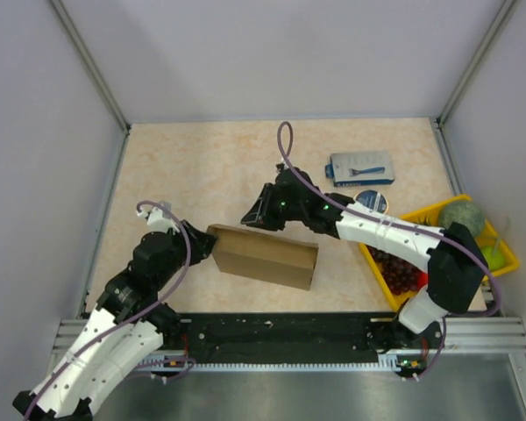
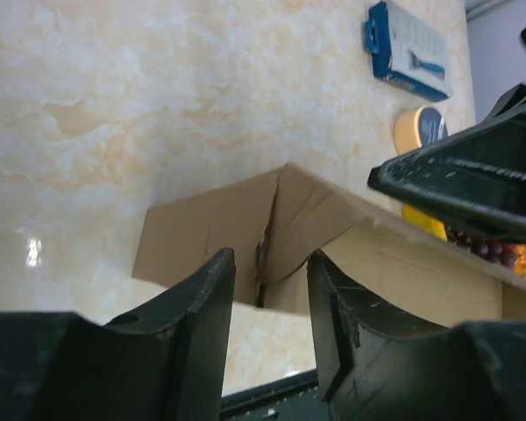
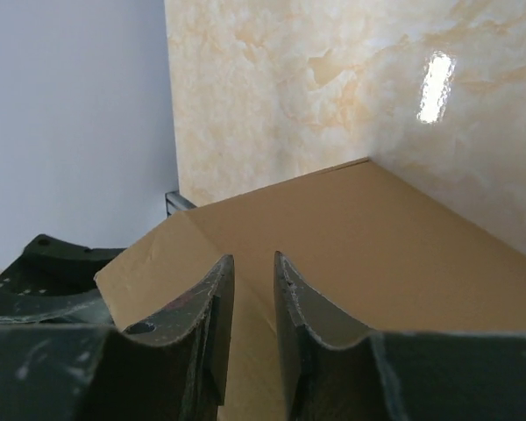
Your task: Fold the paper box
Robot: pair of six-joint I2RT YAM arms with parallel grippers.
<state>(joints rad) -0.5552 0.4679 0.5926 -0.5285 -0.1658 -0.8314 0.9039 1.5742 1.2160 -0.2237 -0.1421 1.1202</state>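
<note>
Paper box [image 1: 267, 256]: a brown carton already standing as a rectangular sleeve. It lies on its side at the middle of the table [image 1: 202, 167], near the front edge, with its long axis running left to right.
Box, left end: in the left wrist view the end is open, with a creased flap turned inward and the hollow inside showing.
Left gripper [image 1: 202, 243]: it sits at the box's left end. Its fingers [image 2: 206, 298] are spread, and the flap's crease shows in the gap beyond the tips, so the pincer is released and nothing is pinched.
Right gripper [image 1: 252, 213]: it sits just behind the box's back left corner, over the top edge. Its fingers [image 3: 212, 298] are drawn close with only a narrow slit between them. A brown panel [image 3: 377, 237] fills the view beyond them, and it cannot be told whether any cardboard is caught in the slit.
Grippers relative to each other: both are at the same left end of the box and near one another. The right one appears as a dark wedge above the cardboard in the left wrist view.
Blue-and-white flat package [image 1: 361, 167]: it is on the far right of the table, well apart from the box.
Round tin [image 1: 372, 202]: it is just in front of the package, beside the right arm.
Yellow basket [image 1: 506, 260]: it is at the right edge and holds dark grapes [image 1: 396, 270] and a green melon [image 1: 460, 215].
</note>
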